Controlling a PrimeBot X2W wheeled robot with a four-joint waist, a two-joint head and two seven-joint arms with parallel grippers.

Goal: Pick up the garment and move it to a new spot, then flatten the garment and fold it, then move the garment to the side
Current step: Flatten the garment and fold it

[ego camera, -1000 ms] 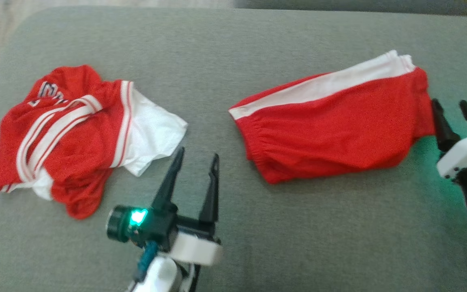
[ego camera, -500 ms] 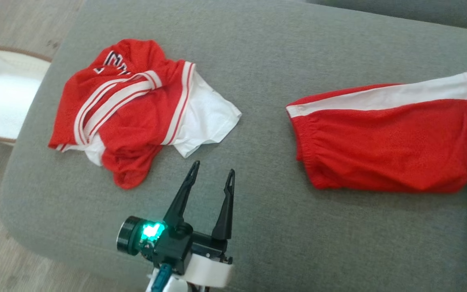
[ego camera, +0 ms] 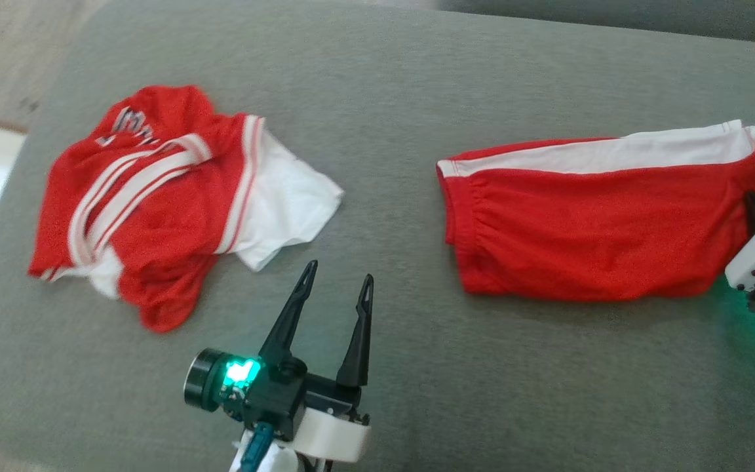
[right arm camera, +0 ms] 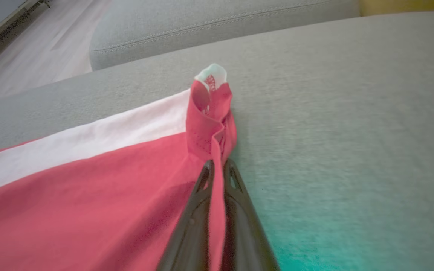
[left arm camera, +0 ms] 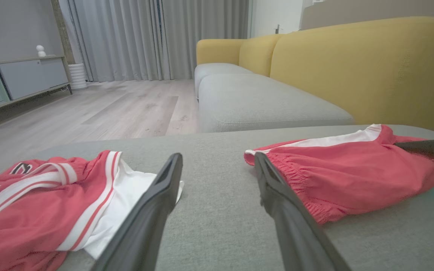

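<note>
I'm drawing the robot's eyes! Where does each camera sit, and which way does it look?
Head view: up high, looking down at cushion, jersey, shorts; left gripper low-middle, right gripper at right edge.
Left wrist view: low over the cushion, looking between its open fingers towards a yellow sofa.
Right wrist view: looking along shut fingers pinching the shorts' hem.
All three share the shorts.

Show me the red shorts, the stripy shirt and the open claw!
red shorts (ego camera: 587,229): head view, middle of the red cloth.
stripy shirt (ego camera: 154,229): head view, red part beside the white stripes.
left gripper (ego camera: 340,272): head view, midway between its open fingertips.
</note>
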